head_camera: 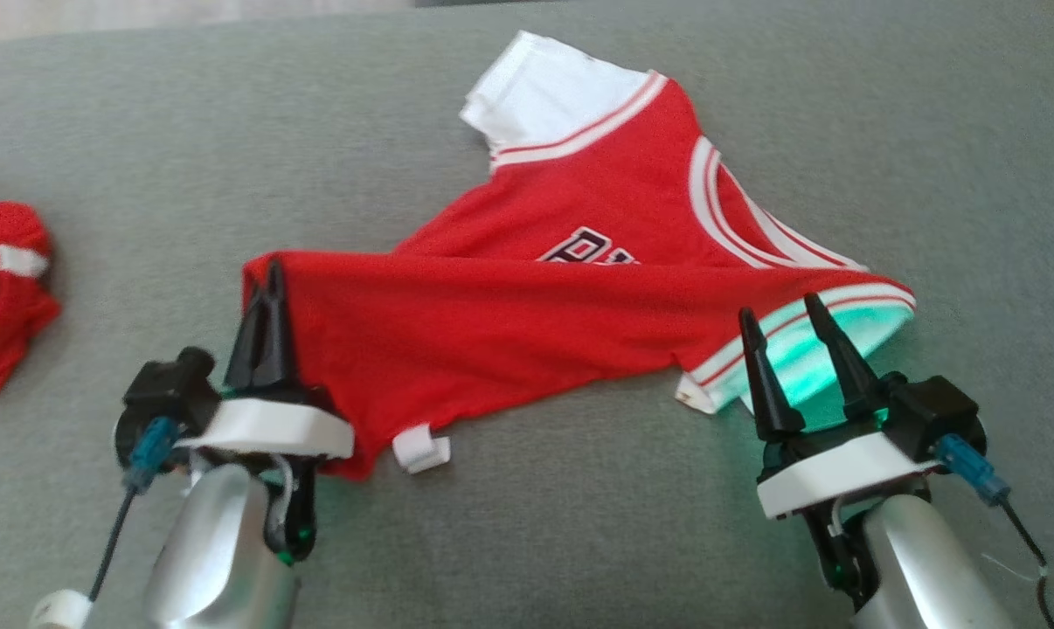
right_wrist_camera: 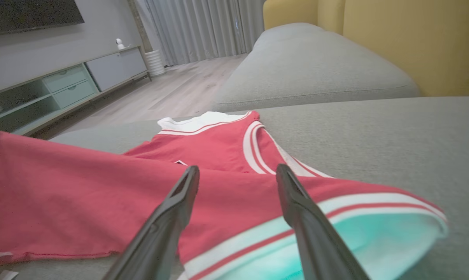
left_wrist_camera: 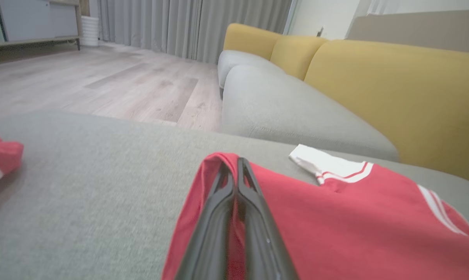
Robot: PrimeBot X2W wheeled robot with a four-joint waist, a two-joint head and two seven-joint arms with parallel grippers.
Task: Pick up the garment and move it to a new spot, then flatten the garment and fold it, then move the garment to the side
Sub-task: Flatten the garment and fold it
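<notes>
Left claw [head_camera: 270, 284], lower left, is clenched on a corner of the garment [head_camera: 509, 323]. Right claw [head_camera: 779, 307], lower right, gapes, seemingly holding nothing. A one-sided pull could skew the fold.

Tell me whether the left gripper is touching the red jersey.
Touching. The left wrist view shows the left gripper clamped shut on a corner of the jersey, with red cloth pinched between its jaws.

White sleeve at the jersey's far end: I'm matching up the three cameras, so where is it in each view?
Head view: white sleeve at top centre, the far end of the jersey.
Left wrist view: right of centre, beyond the left pincer shut on the jersey.
Right wrist view: just left of centre, beyond the open right pincer.
Shared landmark: the striped neckline next to it.
</notes>
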